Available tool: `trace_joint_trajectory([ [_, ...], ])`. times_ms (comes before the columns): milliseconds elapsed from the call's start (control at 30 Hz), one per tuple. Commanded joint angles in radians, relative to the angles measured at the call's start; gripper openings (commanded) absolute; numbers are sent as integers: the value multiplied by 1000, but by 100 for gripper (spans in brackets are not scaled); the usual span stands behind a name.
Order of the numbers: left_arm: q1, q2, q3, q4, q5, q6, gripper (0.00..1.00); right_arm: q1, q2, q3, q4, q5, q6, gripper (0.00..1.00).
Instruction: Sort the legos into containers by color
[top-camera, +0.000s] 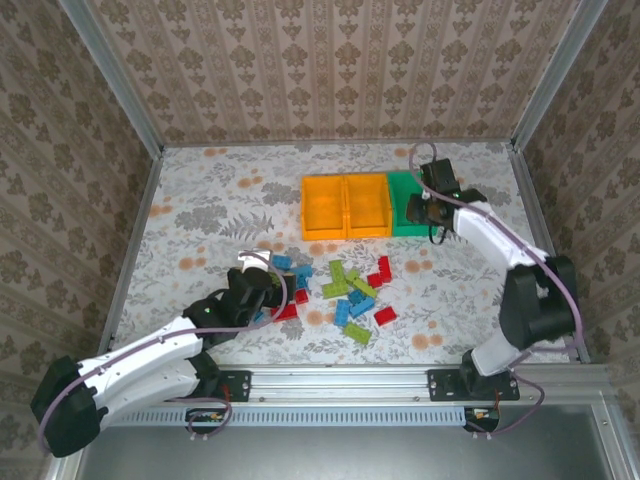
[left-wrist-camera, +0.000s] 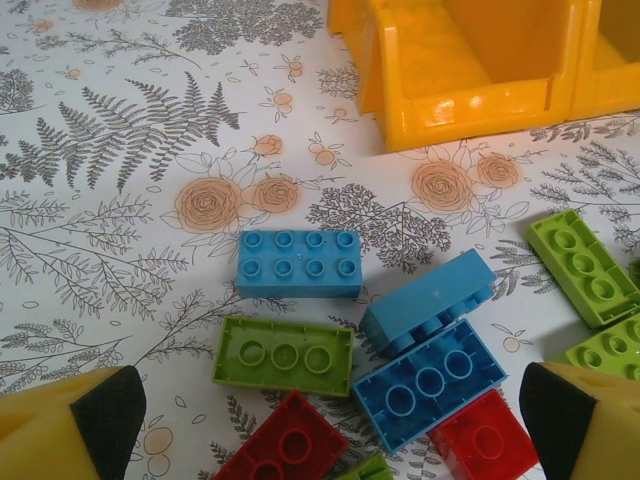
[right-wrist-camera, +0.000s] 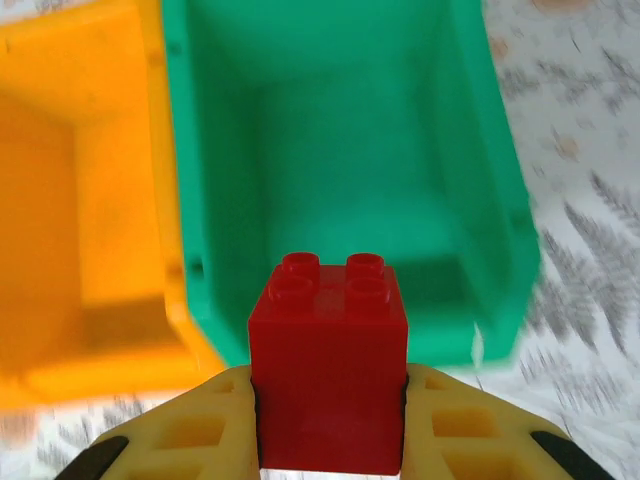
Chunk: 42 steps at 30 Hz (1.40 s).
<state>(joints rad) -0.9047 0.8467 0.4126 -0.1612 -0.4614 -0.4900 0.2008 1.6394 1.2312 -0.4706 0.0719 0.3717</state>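
the right arm (top-camera: 490, 235) reaches far across the table (top-camera: 200, 200) to the green bin (right-wrist-camera: 340, 150), which stands touching the nearer of two orange bins (right-wrist-camera: 60, 230). released off-centre, the red brick (right-wrist-camera: 330, 370) may clip the shared rim and drop into the wrong bin or bounce out. the left arm (top-camera: 150, 360) lies low, stretched toward the loose legos (top-camera: 345, 290), where bricks touch and overlap, so its fingers may catch two at once or shove neighbours aside. the right gripper (right-wrist-camera: 330, 420) is clamped on the red brick, about over the green bin's near wall, wrist pitched down. the left gripper (left-wrist-camera: 325, 415) hangs spread wide just above blue, green and red bricks, holding nothing.
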Motion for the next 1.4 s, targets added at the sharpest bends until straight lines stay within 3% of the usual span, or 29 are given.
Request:
trace_joint_trajectory([
  [0,-14,2,24,24,-21,-5,100,3,138,125,-7,6,2,26],
  [233,-47,9,26,10,-46,-12,100,-15,285,249,-20,56,30,30],
  [533,-48,81,62,-49,-58,-61,100,-15,314,254,-30,52,-4,37],
  [800,-37,269,205,-60,62,56,100,-12,276,209,-8,14,6,69],
  [900,3,339,263,-125,72,18,99,-13,233,163,12,-9,13,74],
  [1033,97,404,295,-152,169,-46,100,-9,175,97,30,-32,19,78],
  [1367,243,538,377,-176,344,59,99,0,71,-13,60,-72,18,79],
])
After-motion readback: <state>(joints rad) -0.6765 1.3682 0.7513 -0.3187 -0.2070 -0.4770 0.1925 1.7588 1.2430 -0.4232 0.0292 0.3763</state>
